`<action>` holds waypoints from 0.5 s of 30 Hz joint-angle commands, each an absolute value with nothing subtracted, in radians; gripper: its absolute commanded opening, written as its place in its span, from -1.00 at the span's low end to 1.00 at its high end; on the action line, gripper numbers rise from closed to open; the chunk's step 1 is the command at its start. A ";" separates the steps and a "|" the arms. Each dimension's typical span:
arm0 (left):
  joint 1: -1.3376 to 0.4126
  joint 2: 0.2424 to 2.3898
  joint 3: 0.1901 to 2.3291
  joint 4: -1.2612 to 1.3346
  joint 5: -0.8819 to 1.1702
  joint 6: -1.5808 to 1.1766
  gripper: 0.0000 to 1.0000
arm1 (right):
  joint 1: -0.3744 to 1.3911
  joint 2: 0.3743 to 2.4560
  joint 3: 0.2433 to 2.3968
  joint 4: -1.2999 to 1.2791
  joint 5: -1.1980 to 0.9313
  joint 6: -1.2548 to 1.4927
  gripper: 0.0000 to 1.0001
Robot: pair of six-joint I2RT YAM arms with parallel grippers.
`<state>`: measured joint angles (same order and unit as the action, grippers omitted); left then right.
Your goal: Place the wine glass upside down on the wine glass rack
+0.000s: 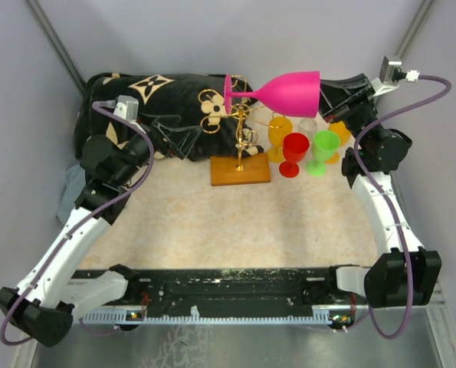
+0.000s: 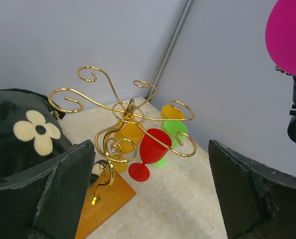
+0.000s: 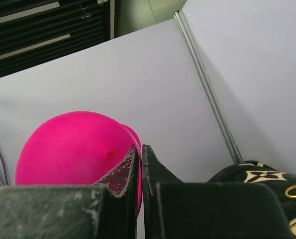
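My right gripper (image 1: 325, 95) holds a bright pink wine glass (image 1: 289, 92) in the air on its side, foot pointing left over the top of the wine glass rack (image 1: 241, 126). In the right wrist view the pink wine glass (image 3: 70, 149) fills the left side, and my right gripper (image 3: 141, 155) is shut on its bowl wall at the rim. The rack is a gold wire tree with curled arms (image 2: 130, 112) on an orange-brown wooden base (image 2: 108, 196). My left gripper (image 1: 175, 138) stands open to the left of the rack; nothing lies between the jaws of my left gripper (image 2: 152, 199).
Orange (image 1: 280, 132), red (image 1: 294, 148), green (image 1: 323, 146) and clear (image 1: 308, 125) glasses stand upright right of the rack. A black blanket with cream flower motifs (image 1: 147, 96) lies at the back left. Grey walls close in the back and sides.
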<state>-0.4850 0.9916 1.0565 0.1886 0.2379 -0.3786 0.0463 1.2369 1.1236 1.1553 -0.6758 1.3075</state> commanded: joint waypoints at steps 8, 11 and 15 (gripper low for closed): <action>-0.172 1.064 0.969 0.751 0.753 -0.833 0.98 | 0.041 1.239 1.108 1.308 -0.662 1.424 -1.00; -0.164 1.076 0.919 0.921 0.820 -0.978 0.96 | 0.051 1.259 1.093 1.398 -0.664 1.476 -1.00; -0.165 1.123 0.865 1.204 0.880 -1.208 0.94 | 0.115 1.275 1.075 1.415 -0.680 1.465 -1.00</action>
<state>-0.1696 1.0943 0.8974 0.8154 0.7483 -0.9169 0.0654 1.2602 1.0805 1.3178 -0.6746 1.4380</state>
